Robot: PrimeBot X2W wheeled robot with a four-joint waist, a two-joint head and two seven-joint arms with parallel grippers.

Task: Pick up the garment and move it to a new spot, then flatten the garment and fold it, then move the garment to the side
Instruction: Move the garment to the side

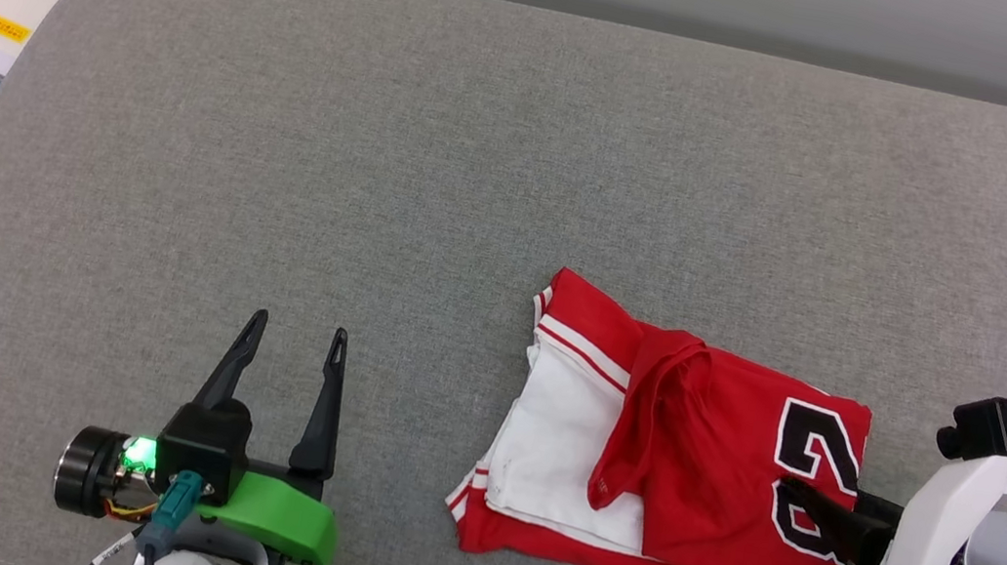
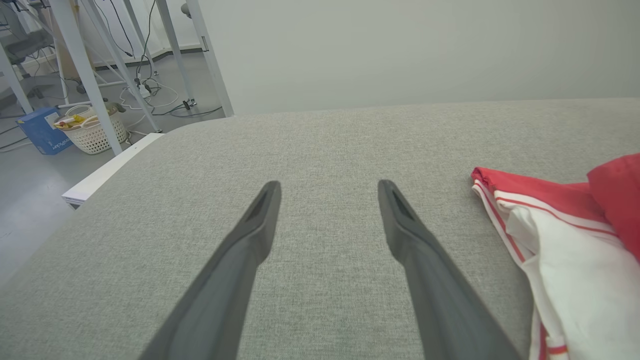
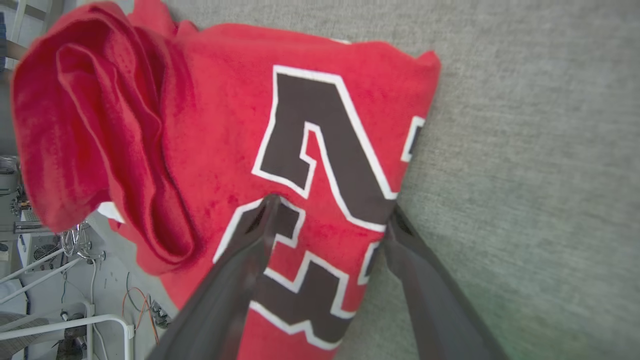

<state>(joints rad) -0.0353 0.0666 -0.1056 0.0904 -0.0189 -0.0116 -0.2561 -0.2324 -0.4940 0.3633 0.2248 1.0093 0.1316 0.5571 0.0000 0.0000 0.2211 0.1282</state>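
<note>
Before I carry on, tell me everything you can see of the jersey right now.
The jersey lies folded into a rough rectangle on the grey fabric surface, right of centre in the head view. It looks like soft knit: a red body, a white sleeve panel with red-and-white stripe trim on its left part, and black white-outlined numerals on its right. A loose red fold is bunched across the middle. The right gripper straddles its right edge, jaws open, one finger over the numerals; contact is unclear.

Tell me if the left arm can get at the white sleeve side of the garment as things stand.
Probably yes. The left tool stands open, apart from the garment, with bare grey cushion between it and the white sleeve.
</note>
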